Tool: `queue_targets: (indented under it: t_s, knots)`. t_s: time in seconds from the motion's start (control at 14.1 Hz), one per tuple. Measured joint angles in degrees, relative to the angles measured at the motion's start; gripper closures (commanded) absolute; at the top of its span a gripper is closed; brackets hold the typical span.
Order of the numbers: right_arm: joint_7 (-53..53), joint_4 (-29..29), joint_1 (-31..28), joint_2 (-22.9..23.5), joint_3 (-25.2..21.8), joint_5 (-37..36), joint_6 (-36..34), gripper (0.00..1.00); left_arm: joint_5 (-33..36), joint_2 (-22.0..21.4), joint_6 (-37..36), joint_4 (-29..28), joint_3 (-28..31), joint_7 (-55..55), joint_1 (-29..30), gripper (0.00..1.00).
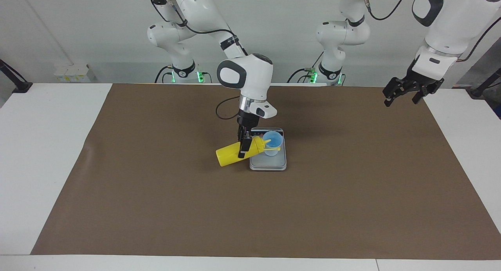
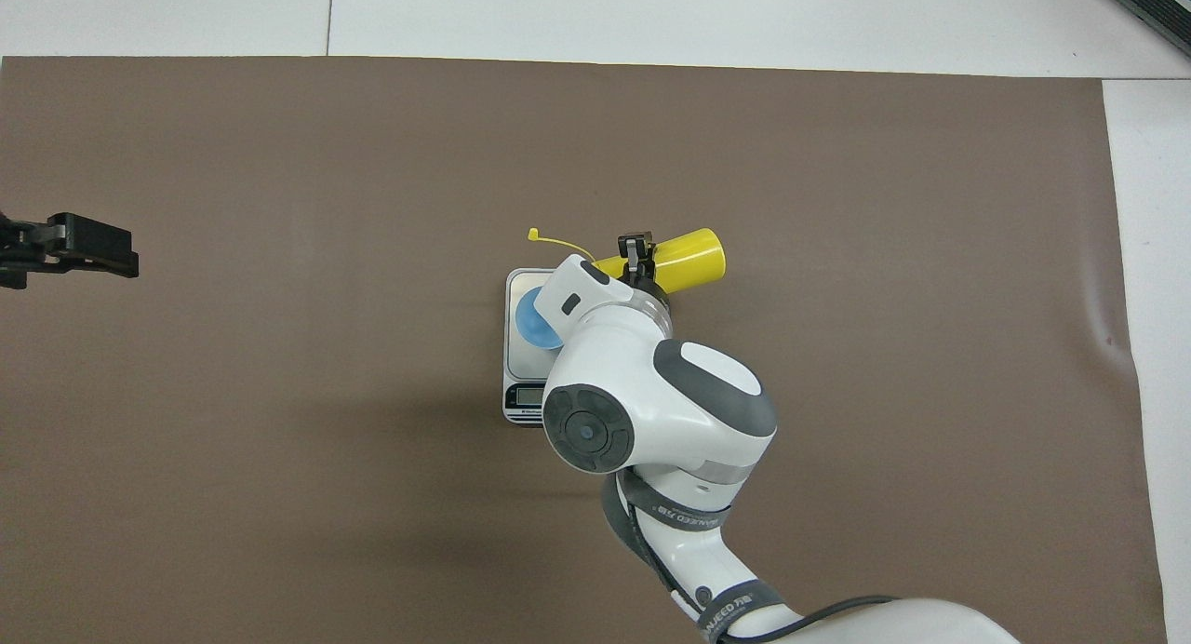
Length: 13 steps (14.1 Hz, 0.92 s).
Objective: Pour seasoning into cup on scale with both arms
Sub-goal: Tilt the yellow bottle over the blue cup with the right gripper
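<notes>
Pouring looks underway: my right claw [image 1: 245, 147] is clamped on the seasoning [image 1: 235, 153], tipped nearly flat with its nozzle at the rim of the cup [image 1: 272, 143] standing on the scale [image 1: 269, 164]. My left claw [image 1: 407, 91] waits apart, fingers spread, over the surface's [image 1: 352, 192] left-arm end.

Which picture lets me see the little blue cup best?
The facing view. There the cup shows whole, standing on the scale with the seasoning tipped at its rim. In the overhead view the right arm covers part of the cup.
</notes>
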Motion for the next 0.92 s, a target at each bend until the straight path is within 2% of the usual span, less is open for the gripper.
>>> queue_targets:
  t_s: [0.92]
  knots:
    - [18.2, -6.7, 2.6, -3.7, 0.0, -18.1, 0.0, 0.73, 0.0, 0.0, 0.0, 0.0, 0.0, 0.0, 0.0, 0.00]
